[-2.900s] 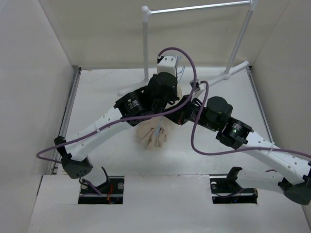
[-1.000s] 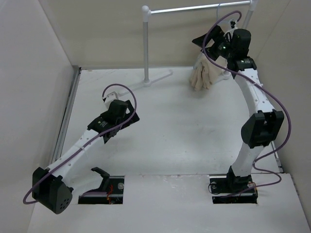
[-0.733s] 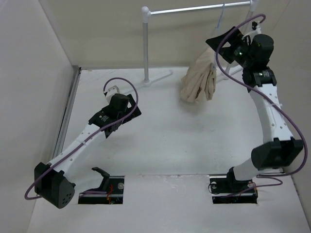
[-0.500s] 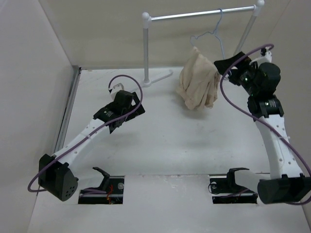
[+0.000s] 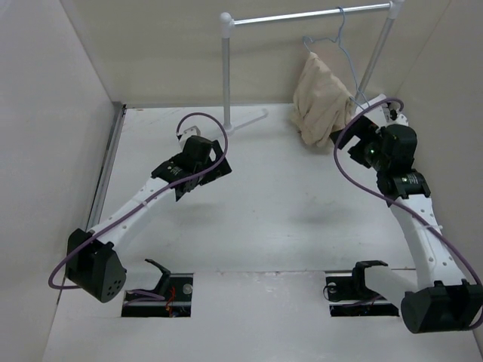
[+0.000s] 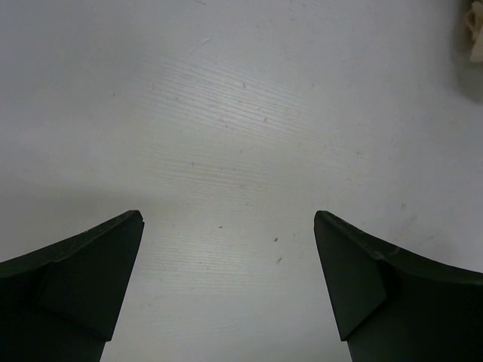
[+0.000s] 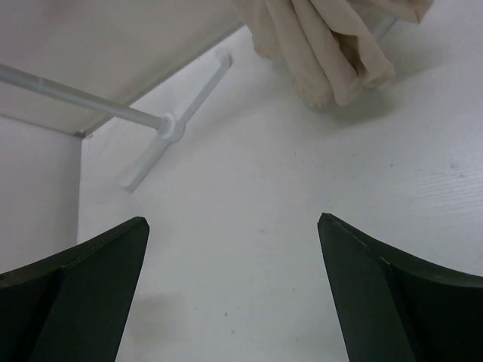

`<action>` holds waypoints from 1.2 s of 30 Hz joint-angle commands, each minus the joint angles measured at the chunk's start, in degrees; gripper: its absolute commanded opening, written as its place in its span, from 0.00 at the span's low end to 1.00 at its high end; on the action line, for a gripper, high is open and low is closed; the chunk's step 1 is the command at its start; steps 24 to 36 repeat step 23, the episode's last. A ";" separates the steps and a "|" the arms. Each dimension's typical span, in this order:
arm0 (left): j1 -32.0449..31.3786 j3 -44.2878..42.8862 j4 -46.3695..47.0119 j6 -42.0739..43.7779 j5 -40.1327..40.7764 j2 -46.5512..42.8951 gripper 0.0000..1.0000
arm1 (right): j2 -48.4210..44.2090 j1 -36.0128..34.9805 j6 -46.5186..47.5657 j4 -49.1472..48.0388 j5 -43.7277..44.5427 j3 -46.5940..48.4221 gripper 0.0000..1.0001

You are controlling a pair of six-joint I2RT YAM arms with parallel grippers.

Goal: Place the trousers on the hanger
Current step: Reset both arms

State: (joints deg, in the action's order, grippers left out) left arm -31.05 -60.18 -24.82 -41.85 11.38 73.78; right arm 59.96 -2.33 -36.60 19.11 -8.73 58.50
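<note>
The long beige cloth trousers (image 5: pixel 321 94) hang folded over the thin pale wire hanger (image 5: pixel 339 34), which is hooked on the rail of the white post rack (image 5: pixel 302 15) at the back right. They look soft, light and limp, likely to slip on such thin wire, so I'd pinch the thick bunched fold just under the hanger, not a loose edge. Their long axis runs downward, with the leg ends pointing at the white bench (image 5: pixel 287 219). The right claw (image 7: pixel 234 222) sits near them, spread wide and empty. The left claw (image 6: pixel 226 219) is the same, well apart over bare bench.
</note>
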 commanded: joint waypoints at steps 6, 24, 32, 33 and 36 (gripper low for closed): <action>-1.07 -1.43 2.49 0.98 -0.39 -1.44 1.00 | -7.75 0.00 -1.63 1.27 3.63 -4.96 1.00; -3.97 -0.72 2.23 0.89 0.05 1.19 1.00 | -19.54 0.09 -6.03 9.45 6.18 -22.29 1.00; -3.97 -0.72 2.23 0.89 0.05 1.19 1.00 | -19.54 0.09 -6.03 9.45 6.18 -22.29 1.00; -3.97 -0.72 2.23 0.89 0.05 1.19 1.00 | -19.54 0.09 -6.03 9.45 6.18 -22.29 1.00; -3.97 -0.72 2.23 0.89 0.05 1.19 1.00 | -19.54 0.09 -6.03 9.45 6.18 -22.29 1.00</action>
